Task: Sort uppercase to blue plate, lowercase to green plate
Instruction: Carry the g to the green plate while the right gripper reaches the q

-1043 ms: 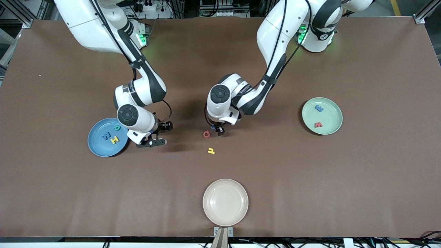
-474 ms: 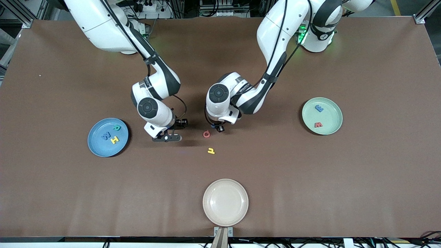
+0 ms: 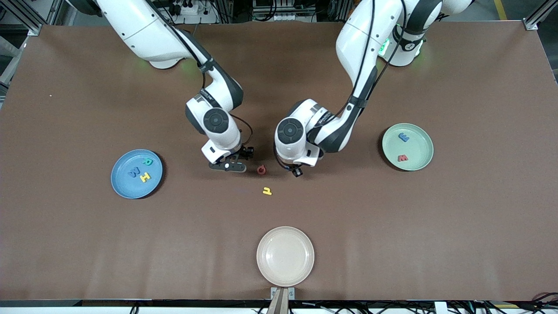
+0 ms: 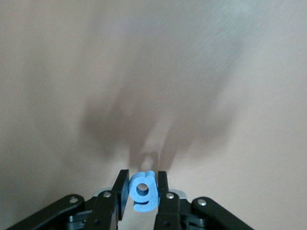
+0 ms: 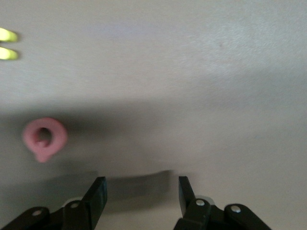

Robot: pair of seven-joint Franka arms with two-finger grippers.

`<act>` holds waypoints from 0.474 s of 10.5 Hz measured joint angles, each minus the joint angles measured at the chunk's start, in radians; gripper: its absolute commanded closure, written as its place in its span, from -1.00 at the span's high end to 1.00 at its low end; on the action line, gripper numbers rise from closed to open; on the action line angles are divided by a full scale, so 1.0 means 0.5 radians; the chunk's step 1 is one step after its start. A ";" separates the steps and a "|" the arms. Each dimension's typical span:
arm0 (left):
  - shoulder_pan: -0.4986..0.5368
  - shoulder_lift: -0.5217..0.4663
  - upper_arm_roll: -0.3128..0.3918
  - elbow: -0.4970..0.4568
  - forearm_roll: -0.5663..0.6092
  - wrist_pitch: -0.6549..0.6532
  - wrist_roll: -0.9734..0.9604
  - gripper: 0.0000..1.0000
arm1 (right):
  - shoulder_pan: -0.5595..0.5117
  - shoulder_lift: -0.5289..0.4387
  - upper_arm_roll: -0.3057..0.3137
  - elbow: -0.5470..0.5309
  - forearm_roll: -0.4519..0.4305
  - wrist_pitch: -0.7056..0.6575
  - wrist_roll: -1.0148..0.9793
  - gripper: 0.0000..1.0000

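The left gripper [image 4: 142, 191] hangs over the table's middle, clamped on the blue g [image 4: 143, 190]. Beside it the right gripper [image 5: 141, 191] hovers with fingers apart near the red Q [image 3: 261, 169]; the yellow h [image 3: 267, 190] lies nearer the camera

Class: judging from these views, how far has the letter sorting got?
Done: three capitals lie on the blue plate, two small letters on the green plate. In hand: the left gripper holds the blue g. Left: the red Q, by the open right gripper, and the yellow h.
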 measured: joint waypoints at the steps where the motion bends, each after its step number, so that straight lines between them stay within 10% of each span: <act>1: 0.035 -0.044 0.003 -0.034 0.023 -0.022 0.019 -1.00 | 0.027 0.014 0.014 0.035 -0.015 -0.004 0.107 0.38; 5: 0.308 -0.358 0.012 -0.364 0.142 -0.029 0.268 -1.00 | 0.148 0.142 0.019 0.246 -0.026 -0.072 0.354 0.38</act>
